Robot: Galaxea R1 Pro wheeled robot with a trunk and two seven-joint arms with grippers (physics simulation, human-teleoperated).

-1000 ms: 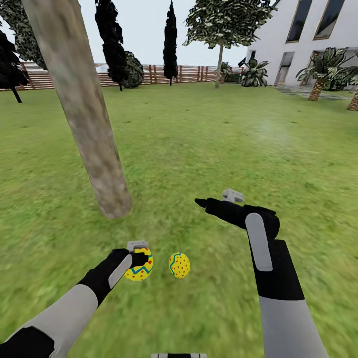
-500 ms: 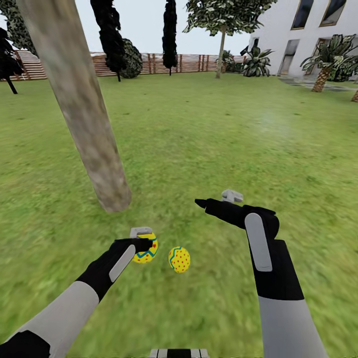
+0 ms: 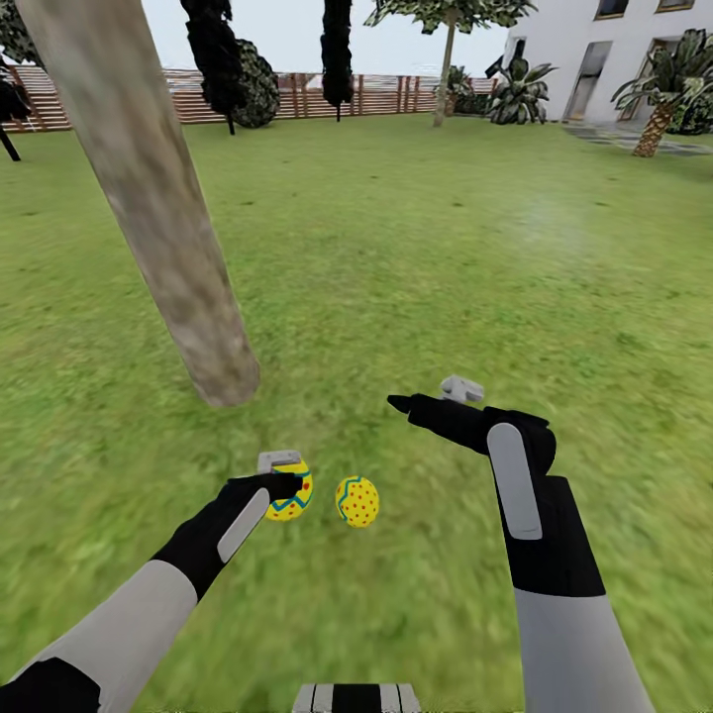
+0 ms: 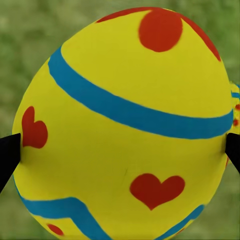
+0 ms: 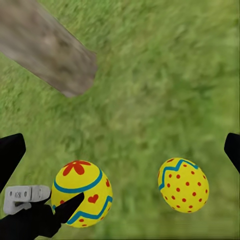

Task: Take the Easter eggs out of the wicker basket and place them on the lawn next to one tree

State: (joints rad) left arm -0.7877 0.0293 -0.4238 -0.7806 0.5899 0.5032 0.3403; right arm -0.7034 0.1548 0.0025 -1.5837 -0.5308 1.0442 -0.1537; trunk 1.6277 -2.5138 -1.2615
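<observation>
Green lawn [image 3: 426, 248] stretches away to a brown slat fence [image 3: 396, 94] and a white house [image 3: 584, 50] at the far right, with dark narrow trees [image 3: 337, 50] lined up along the fence. Up close on the left, the thick grey-brown tree [image 3: 168, 228] trunk leans across the head view, its foot planted in the grass. Just in front of that trunk, the left gripper [image 3: 289, 485] is clamped on a yellow egg with hearts [image 3: 294, 495], and the left wrist view shows it big: black fingertips [image 4: 9, 155] pressing either side of the shell, blue bands and red hearts facing the camera. Right beside it, apart by a small gap, sits the dotted egg [image 3: 357, 501] on the grass, yellow with red dots and a blue zigzag. From the right wrist view both eggs are seen below the trunk's base, the dotted one free on the grass. Over on the right, the right gripper [image 3: 436, 396] hangs above the lawn with its fingers spread wide, holding nothing.
</observation>
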